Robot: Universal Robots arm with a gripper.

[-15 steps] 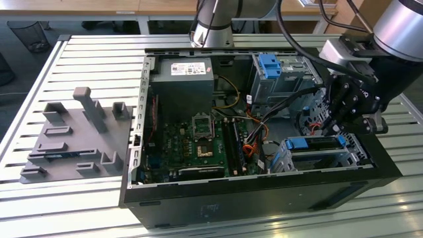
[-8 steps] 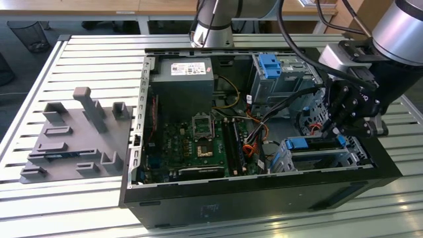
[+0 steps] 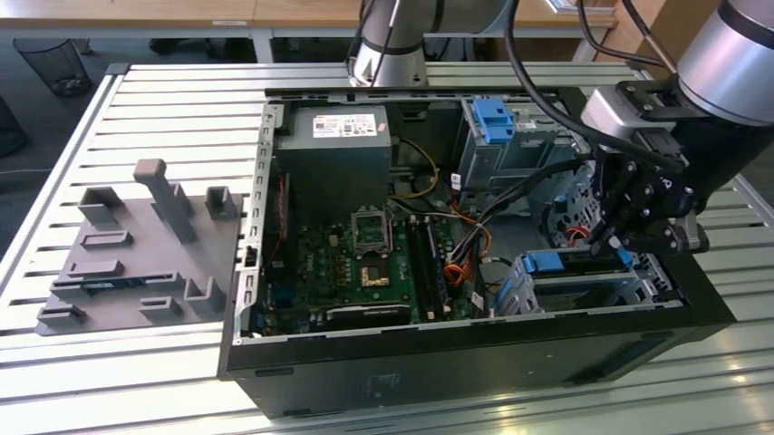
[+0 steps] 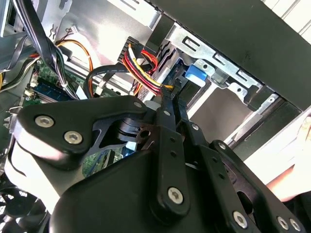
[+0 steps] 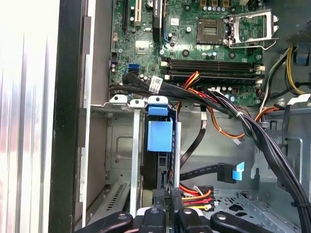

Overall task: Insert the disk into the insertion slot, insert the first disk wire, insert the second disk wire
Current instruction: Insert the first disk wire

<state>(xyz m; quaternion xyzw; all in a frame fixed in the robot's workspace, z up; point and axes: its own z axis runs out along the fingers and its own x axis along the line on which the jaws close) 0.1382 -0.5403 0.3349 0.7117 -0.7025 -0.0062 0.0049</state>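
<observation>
Standing edgewise in the insertion slot [image 5: 121,145], the disk [image 5: 158,138] aims its blue end at the motherboard [image 5: 194,43], pincer [image 5: 164,200] gripping a wire [image 5: 197,196].

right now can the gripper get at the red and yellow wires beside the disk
Probably yes: in the second wrist view the gripper is right at the red and yellow wires beside the disk, nothing between them.
</observation>
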